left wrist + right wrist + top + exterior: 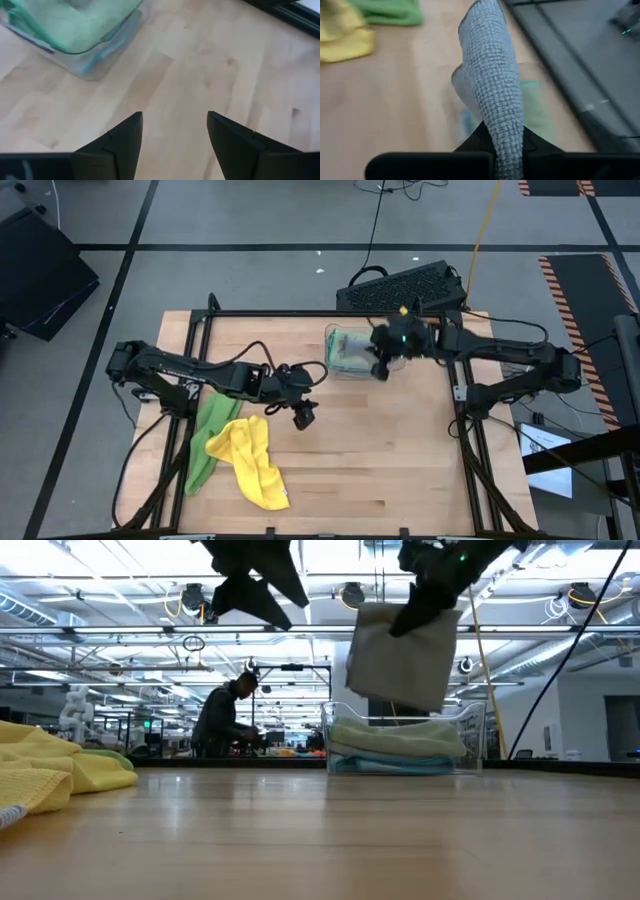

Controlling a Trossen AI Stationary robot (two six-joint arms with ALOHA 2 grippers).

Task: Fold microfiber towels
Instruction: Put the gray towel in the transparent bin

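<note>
Above the clear bin (405, 745), right gripper (425, 602) pinches a folded grey towel (400, 660)

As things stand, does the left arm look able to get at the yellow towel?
Probably yes. The left gripper hangs open and empty just beside the yellow towel, which lies uncovered on the table, with nothing between them.

You stood in a large robotics lab; ceiling trusses (150, 630) and strip lights ran above distant workbenches (120, 735), a person (225, 720) bent there.
</note>
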